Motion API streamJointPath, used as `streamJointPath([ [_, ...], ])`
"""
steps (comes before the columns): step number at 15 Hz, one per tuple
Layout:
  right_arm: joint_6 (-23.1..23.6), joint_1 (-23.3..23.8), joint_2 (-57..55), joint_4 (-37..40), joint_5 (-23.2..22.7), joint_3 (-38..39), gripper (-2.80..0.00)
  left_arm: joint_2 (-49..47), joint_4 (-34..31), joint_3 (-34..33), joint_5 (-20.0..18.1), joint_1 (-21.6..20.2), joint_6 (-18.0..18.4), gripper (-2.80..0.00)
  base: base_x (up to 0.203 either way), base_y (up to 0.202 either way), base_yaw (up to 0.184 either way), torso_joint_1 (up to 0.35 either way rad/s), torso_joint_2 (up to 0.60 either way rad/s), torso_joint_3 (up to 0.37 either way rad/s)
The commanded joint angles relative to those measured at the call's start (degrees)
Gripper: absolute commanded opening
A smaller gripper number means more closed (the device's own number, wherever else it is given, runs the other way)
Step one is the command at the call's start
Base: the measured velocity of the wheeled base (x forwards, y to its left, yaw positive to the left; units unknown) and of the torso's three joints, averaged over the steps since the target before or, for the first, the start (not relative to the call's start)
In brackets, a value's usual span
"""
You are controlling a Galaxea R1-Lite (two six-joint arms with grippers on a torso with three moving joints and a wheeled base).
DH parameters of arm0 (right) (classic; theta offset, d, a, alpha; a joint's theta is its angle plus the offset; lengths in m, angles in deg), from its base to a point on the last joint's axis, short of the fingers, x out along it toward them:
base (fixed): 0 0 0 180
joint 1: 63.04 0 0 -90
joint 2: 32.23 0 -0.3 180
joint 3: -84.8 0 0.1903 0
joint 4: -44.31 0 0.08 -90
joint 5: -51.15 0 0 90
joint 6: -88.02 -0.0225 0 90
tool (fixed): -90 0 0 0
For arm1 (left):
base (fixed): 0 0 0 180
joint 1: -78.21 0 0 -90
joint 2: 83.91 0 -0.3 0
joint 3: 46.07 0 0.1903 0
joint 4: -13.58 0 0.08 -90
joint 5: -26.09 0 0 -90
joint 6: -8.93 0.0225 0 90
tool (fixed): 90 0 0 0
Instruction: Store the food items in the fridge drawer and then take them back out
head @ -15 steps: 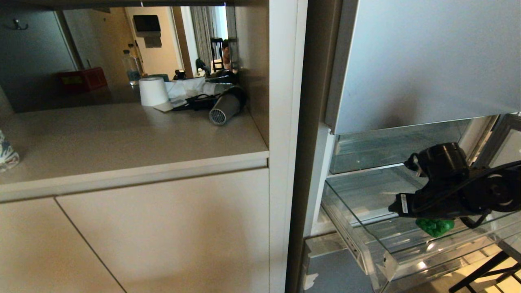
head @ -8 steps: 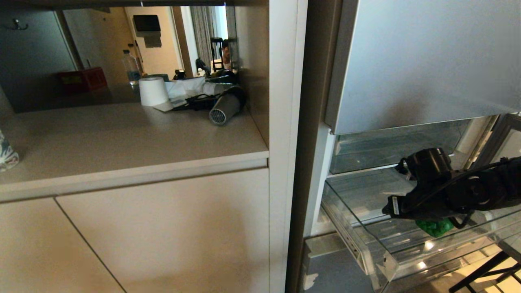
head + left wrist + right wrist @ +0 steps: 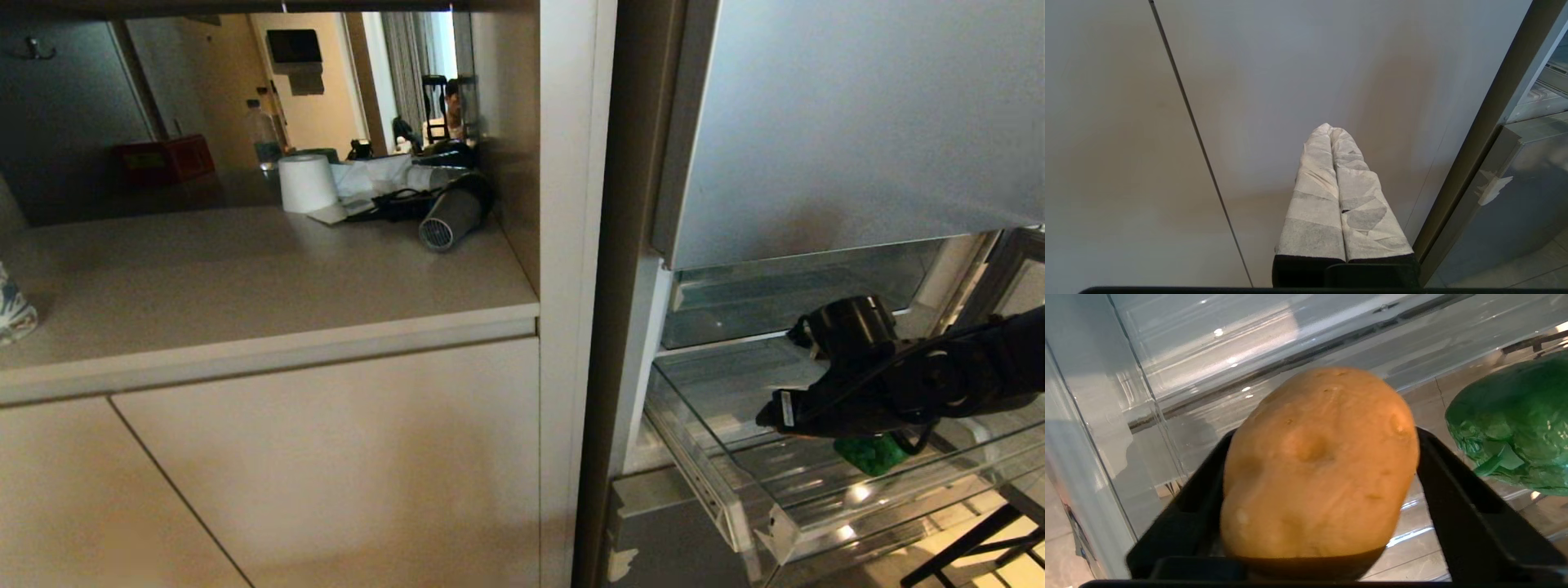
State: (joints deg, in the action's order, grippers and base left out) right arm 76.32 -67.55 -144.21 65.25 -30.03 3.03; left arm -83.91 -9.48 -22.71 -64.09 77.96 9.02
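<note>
Now the fridge drawer (image 3: 739,490) stands pulled out at lower right of the head view, the right tool (image 3: 1318,498) lower inside it than a second ago. Its jaws have spread; the potato (image 3: 1321,465) sits loosely between them, likely being released beside the green plastic bag. Left tool (image 3: 1337,196) is closed, parked.

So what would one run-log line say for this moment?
right end effector: around potato, inside fridge drawer | green plastic bag: in drawer beside it | left end effector: shut, facing cabinet door
</note>
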Motion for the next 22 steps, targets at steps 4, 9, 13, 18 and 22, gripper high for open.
streamJointPath([
  [4,-0.2,-0.1,0.3,0.0,0.0,-0.6,0.0,0.0,0.0,-0.2,0.0,0.0,0.0,-2.8,0.0,0.0,0.0,0.0,0.0,0.0],
  [9,-0.3,0.0,0.4,0.1,0.0,-0.5,0.0,0.0,0.0,-0.2,0.0,0.0,0.0,-2.8,0.0,0.0,0.0,0.0,0.0,0.0],
  [13,-0.2,-0.2,5.1,0.2,0.0,-0.2,0.0,0.0,0.0,-0.2,0.0,0.0,0.0,-2.8,0.0,0.0,0.0,0.0,0.0,0.0],
  [18,0.4,-1.8,18.1,0.3,0.0,6.7,-2.8,0.0,0.0,-0.2,0.0,0.0,0.0,-2.8,0.0,0.0,0.0,0.0,0.0,0.0],
  [22,0.6,-3.1,29.9,0.3,0.1,15.6,-2.8,0.0,0.0,-0.2,0.0,0.0,0.0,-2.8,0.0,0.0,0.0,0.0,0.0,0.0],
])
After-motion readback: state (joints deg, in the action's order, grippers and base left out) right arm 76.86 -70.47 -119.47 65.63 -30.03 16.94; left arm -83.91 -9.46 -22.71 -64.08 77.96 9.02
